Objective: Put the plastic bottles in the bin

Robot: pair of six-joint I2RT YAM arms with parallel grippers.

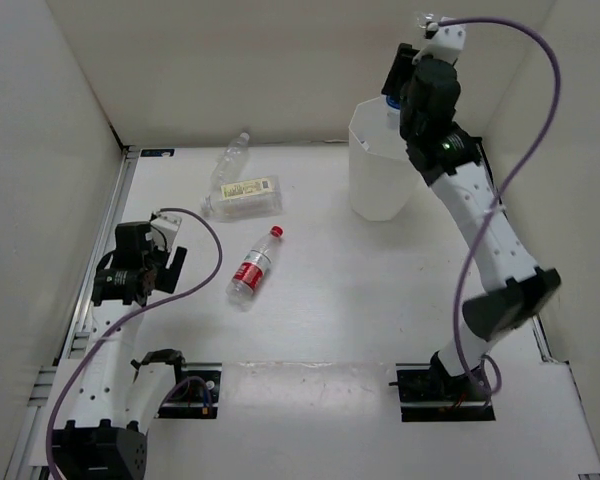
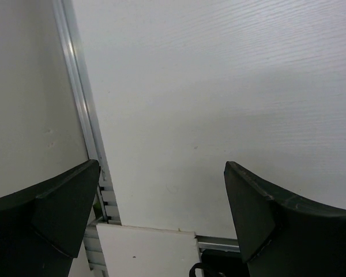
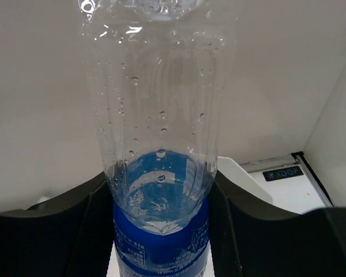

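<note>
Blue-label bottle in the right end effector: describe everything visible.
The blue-labelled bottle is clear, thin, ribbed plastic with droplets on its wall and a blue wrap label toward the end farther from the wrist camera; it looks empty. The right end effector is shut on it, fingers pressing both sides at the label. From above it is mostly hidden by the wrist, held over the rim of the bin.

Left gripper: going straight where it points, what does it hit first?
The left gripper would likely meet bare table first, beside the edge rail; nothing else shows in that line. Depth unclear.
</note>
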